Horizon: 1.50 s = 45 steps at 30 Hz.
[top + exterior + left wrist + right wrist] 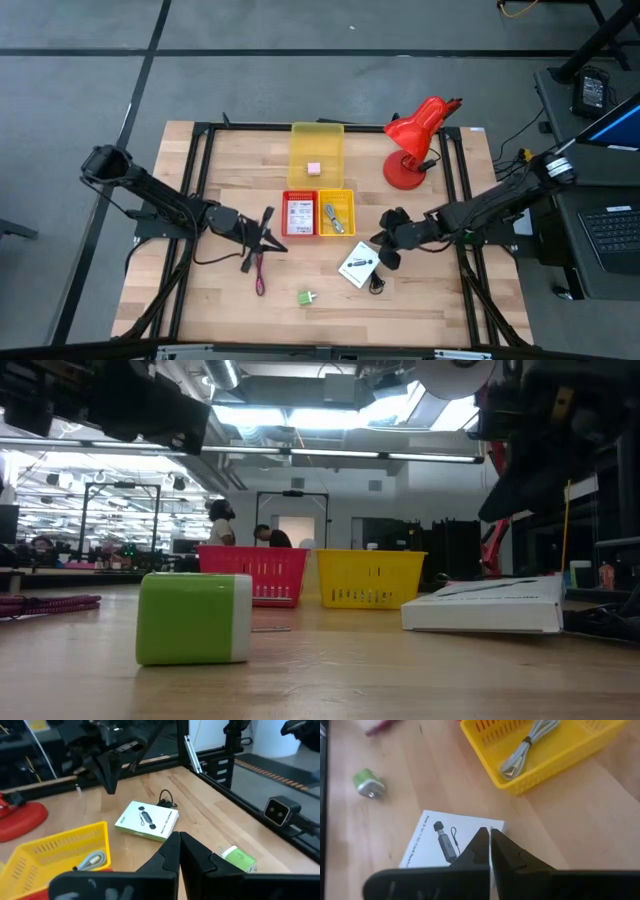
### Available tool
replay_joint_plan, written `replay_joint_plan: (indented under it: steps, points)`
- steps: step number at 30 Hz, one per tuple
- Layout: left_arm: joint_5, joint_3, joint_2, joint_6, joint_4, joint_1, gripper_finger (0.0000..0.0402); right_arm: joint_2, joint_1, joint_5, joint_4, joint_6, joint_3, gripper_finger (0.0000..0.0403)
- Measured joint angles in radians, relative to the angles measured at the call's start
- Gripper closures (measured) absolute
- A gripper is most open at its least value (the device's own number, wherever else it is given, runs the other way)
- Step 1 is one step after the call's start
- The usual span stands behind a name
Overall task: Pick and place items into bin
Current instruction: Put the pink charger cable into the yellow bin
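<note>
Near the counter's (420, 300) middle sit three bins: a large yellow bin (316, 150) at twelve o'clock holding the pink cube (313, 169); a small red bin (300, 214) with a printed packet (302, 213) in it; a small yellow bin (336, 213) just beside it holding a pale coiled cable (526, 746). Loose on the wood remain the white packet (358, 266) at about five o'clock from the bins, the green block (305, 297) at six o'clock near the front edge, the red pen (260, 274) at seven o'clock, and a black cable (378, 283) touching the white packet's front corner.

Right end effector (388, 250) hovers just beside the white packet, which lies at about seven o'clock from it in the high view; its wrist view looks straight down on the packet, fingers pressed together and holding nothing. That packet lies flat, its long axis slanted to the right of the small yellow bin; the right arm is clearly the nearer one, so the packet is probably its target.

Left end effector (268, 238) sits beside the red bin, fingers closed and empty as far as its wrist view shows; the pen lies just at six o'clock from it, long axis roughly front to back.
</note>
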Motion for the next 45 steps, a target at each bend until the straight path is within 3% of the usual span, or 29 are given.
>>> replay_joint_plan:
  steps: [8, 16, 25, 31, 38, 45]
  points:
    - [-0.102, 0.013, 0.0, 0.004, -0.061, -0.08, 0.0399, -0.146, 0.001, 0.013, 0.244, 0.041, -0.207, 0.0403]
    - [-0.3, 0.224, 0.001, -0.146, -0.652, -0.143, 0.0398, -0.185, 0.001, 0.019, 0.425, 0.028, -0.332, 0.0403]
    - [-0.31, 0.461, 0.001, -0.525, -1.188, -0.162, 0.0398, -0.184, 0.0, 0.046, 0.5, -0.144, -0.333, 0.0403]
    - [-0.299, 0.55, 0.04, -0.625, -1.337, -0.183, 0.0398, -0.184, 0.0, 0.072, 0.513, -0.176, -0.333, 0.0403]
    - [-0.205, 0.7, 0.19, -0.901, -1.587, -0.188, 0.0398, -0.184, 0.0, 0.072, 0.513, -0.214, -0.333, 0.0403]
    - [-0.107, 0.732, 0.266, -1.138, -1.603, -0.188, 0.0397, -0.183, 0.0, 0.072, 0.514, -0.301, -0.333, 0.0403]
